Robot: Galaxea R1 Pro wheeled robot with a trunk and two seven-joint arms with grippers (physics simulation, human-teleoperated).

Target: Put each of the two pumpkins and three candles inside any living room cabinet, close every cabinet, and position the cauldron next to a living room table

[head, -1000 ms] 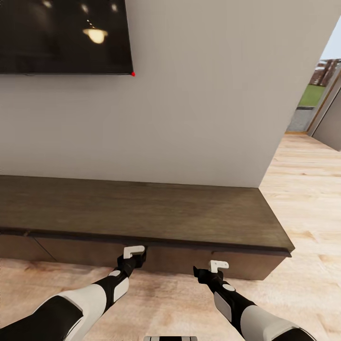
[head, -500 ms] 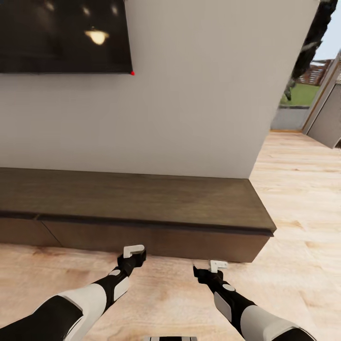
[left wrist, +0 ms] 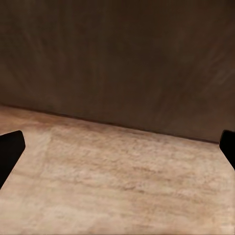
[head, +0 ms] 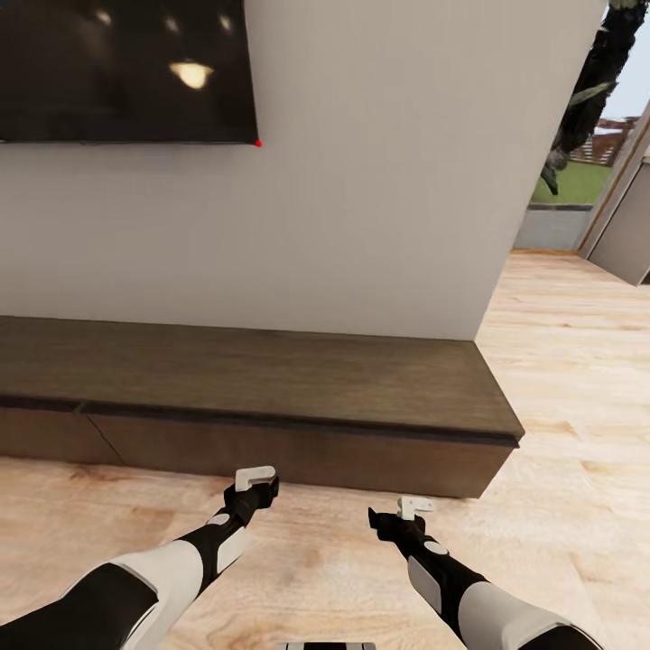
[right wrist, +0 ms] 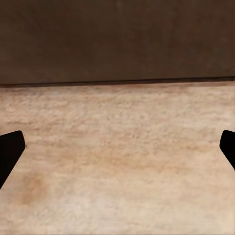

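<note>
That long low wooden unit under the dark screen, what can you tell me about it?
The cabinet is a long, low unit of dark brown wood with visible grain. It stands on the pale plank floor, its back against the white wall, below the screen. Its flat top carries nothing. A slanted seam divides the front into panels, all shut. Its right end stops level with the wall's corner. Both grippers hang short of it, touching nothing.

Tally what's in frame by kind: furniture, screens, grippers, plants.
Cabinet: 1, drawer fronts shut
Wall-mounted screen: 1
Grippers: 2, left gripper and right gripper, both open and holding nothing
Plant by the doorway: 1
Total: 5
</note>
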